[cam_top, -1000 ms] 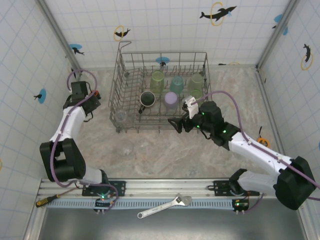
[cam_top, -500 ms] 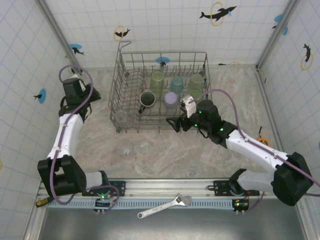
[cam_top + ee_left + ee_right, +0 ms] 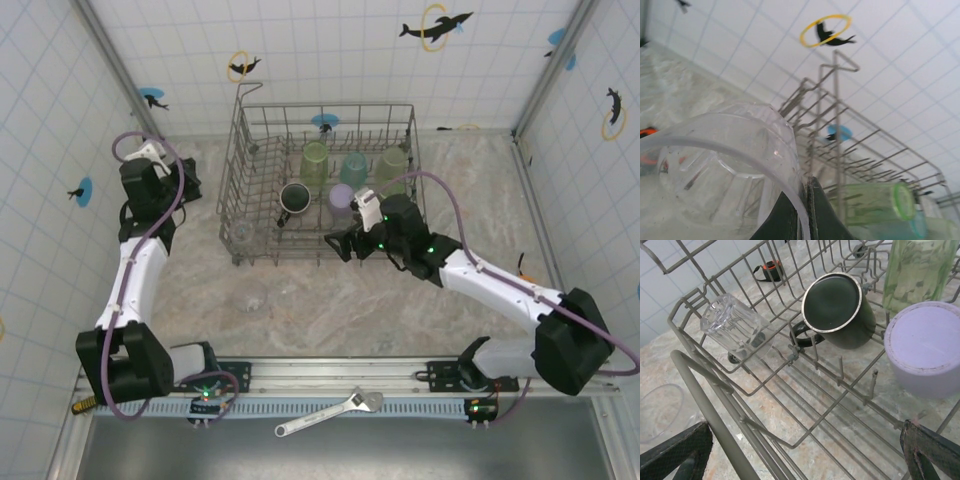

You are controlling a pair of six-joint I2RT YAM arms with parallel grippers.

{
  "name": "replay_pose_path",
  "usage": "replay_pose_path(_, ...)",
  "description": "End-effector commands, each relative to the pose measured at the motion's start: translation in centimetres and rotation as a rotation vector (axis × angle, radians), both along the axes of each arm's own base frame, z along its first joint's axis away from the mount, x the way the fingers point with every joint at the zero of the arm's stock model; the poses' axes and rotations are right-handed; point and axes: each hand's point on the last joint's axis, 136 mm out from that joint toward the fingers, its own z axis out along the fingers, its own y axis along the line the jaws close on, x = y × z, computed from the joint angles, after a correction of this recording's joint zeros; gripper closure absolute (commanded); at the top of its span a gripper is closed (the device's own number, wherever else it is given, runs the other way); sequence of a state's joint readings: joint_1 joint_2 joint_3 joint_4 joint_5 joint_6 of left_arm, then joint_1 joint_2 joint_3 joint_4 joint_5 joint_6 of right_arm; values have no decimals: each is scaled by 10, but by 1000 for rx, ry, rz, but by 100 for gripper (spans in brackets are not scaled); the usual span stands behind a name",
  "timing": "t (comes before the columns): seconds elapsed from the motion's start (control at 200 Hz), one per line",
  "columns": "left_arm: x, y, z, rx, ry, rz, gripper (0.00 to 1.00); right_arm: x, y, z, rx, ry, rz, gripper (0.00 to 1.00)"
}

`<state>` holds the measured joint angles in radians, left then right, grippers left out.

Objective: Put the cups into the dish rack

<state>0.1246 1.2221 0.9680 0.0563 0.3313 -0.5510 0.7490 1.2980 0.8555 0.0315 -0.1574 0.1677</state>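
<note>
Left of the dish rack (image 3: 330, 107), the left gripper (image 3: 804, 199) is clamped on the rim of a clear cup (image 3: 715, 160). The right gripper (image 3: 342, 246) hangs wide open, holding nothing, at the rack's near edge. Inside the rack sit a green cup (image 3: 315, 158), a teal cup (image 3: 353, 167), a lavender cup (image 3: 342, 200), a black mug (image 3: 837, 310) and a clear tumbler (image 3: 735, 325). One more clear cup is on the table (image 3: 400, 310) in front of the rack.
</note>
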Motion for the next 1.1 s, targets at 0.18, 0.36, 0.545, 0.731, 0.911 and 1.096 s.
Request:
replay_pose_path(0.18,-15,-42,72,-59,-288,-241,100,22,8,11,86,65,-85,0)
replay_pose_path(0.36,-27,-61,85,-119,-362,-342,100,40,25,36,216,119,-72,0)
replay_pose_path(0.545,-38,-90,93,-106,-409,-436,100,57,42,63,343,153,-48,0)
replay_pose_path(0.731,-39,-113,99,-97,-420,-499,100,73,50,89,460,178,-39,0)
replay_pose_path(0.911,-42,-128,96,-128,-415,-550,100,81,48,104,506,143,-67,0)
replay_pose_path(1.096,-50,-147,87,-165,-407,-613,100,93,57,120,574,147,-44,0)
